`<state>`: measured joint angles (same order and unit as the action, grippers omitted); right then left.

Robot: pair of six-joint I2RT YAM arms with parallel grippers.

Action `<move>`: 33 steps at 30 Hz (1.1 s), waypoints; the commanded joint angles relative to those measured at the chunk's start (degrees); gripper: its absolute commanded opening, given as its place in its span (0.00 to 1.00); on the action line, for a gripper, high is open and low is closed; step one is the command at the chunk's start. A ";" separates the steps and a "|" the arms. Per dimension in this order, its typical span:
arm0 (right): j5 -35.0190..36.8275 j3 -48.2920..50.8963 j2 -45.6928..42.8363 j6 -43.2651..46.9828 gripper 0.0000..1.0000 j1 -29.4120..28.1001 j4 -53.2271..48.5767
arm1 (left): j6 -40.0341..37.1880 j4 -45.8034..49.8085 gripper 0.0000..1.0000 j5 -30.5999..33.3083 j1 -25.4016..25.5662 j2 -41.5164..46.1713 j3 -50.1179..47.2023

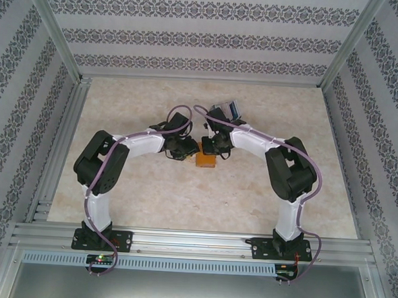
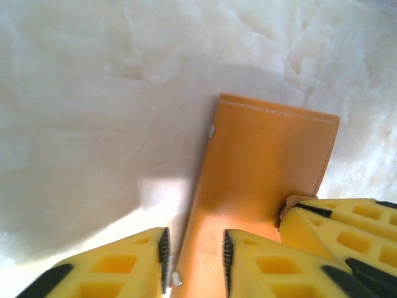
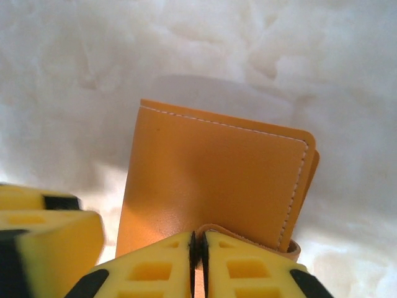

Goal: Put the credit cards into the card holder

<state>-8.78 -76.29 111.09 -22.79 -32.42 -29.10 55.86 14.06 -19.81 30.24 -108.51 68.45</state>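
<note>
Orange wallet (image 1: pixel 206 157) lies centre on the table (image 1: pixel 148 207). Left end effector (image 2: pixel 195 264) straddles its edge, jaws narrowly apart. Right end effector (image 3: pixel 199 261) pinches a flap, nearly closed. Cards (image 1: pixel 230 108) lie beyond, slightly right, nearer the right arm (image 1: pixel 289 169).

**Robot manipulation cell in a laboratory.** Two white-and-black arms, the left arm (image 1: pixel 103 162) and the right arm (image 1: pixel 289 171), are bolted to an aluminium rail (image 1: pixel 193 242) along the near edge of a pale, marble-patterned bench (image 1: pixel 182 202). Aluminium profile posts (image 1: pixel 54 32) rise from the bench's far corners. They carry wall panels (image 1: pixel 206 34) papered in grey ornamental bands, which close off the far edge and both side edges. Purple cables (image 1: pixel 88 196) run along each arm to its base, and a slotted strip (image 1: pixel 192 265) lies just in front of the rail. The wrist views show moulded yellow lattice parts: the left arm's fingers (image 2: pixel 111 273) and the right arm's fingers (image 3: pixel 149 273).
</note>
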 commanded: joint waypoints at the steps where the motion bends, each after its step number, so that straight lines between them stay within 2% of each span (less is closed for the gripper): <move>1: 1.56 1.93 -2.65 -0.59 0.19 -0.45 -3.92 | -5.16 1.95 0.38 4.73 -1.36 5.40 -1.02; 9: 1.99 1.93 -9.92 0.83 0.40 0.19 -3.20 | -10.87 5.66 0.43 12.70 -3.37 15.29 -2.56; 13: 4.89 3.49 -16.40 2.70 0.49 0.91 -2.65 | -14.66 6.90 0.45 18.84 -4.29 21.94 -4.54; 18: 10.70 9.53 -28.20 6.63 0.61 4.08 1.15 | -19.55 8.87 0.68 31.93 -5.47 31.26 -8.31; 23: 14.55 19.05 -40.78 9.48 0.80 11.08 8.32 | -20.00 14.33 0.91 45.93 -8.16 36.85 -10.26; 24: 14.83 21.23 -43.20 9.51 0.83 13.10 10.42 | -19.91 15.18 0.93 48.78 -8.72 37.74 -10.59; 25: 15.06 23.46 -45.16 9.20 0.92 14.96 12.04 | -19.71 15.58 0.93 51.12 -9.25 38.38 -11.19; 26: 15.36 25.62 -47.12 8.85 0.94 17.22 13.87 | -19.13 15.77 0.94 54.46 -9.80 39.22 -12.18; 29: 17.58 31.62 -51.24 8.09 0.98 22.54 19.67 | -18.82 13.05 1.00 60.73 -11.84 42.46 -16.95; 31: 23.64 37.31 -53.11 9.50 0.98 24.05 27.14 | -25.57 3.17 1.00 61.64 -12.65 45.05 -23.68; 33: 27.36 44.48 -54.48 13.95 0.98 24.41 37.29 | -33.47 -12.48 1.00 60.08 -13.00 47.24 -32.48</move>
<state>10.92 -38.68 57.67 -13.41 -8.38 -5.98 32.80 17.19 35.90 17.87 -63.24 44.12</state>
